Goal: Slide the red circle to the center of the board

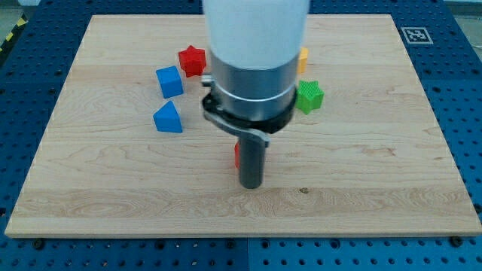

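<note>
wooden board [361, 188] | red star [193, 59] | blue cube [169, 81] | blue triangle [168, 118] | green star [309, 96]

My tip [250, 184] rests on the counter [361, 188] a little toward the bottom edge from its middle. A red block [236, 155], mostly hidden behind the rod, shows as a sliver touching the rod's left side just above the tip; its shape cannot be told. Toward the top-left corner sit a red star [193, 60], a blue cube [169, 81] and a blue wedge [168, 118]. A green star [309, 96] and an orange block [303, 59] peek out at the arm's right.
</note>
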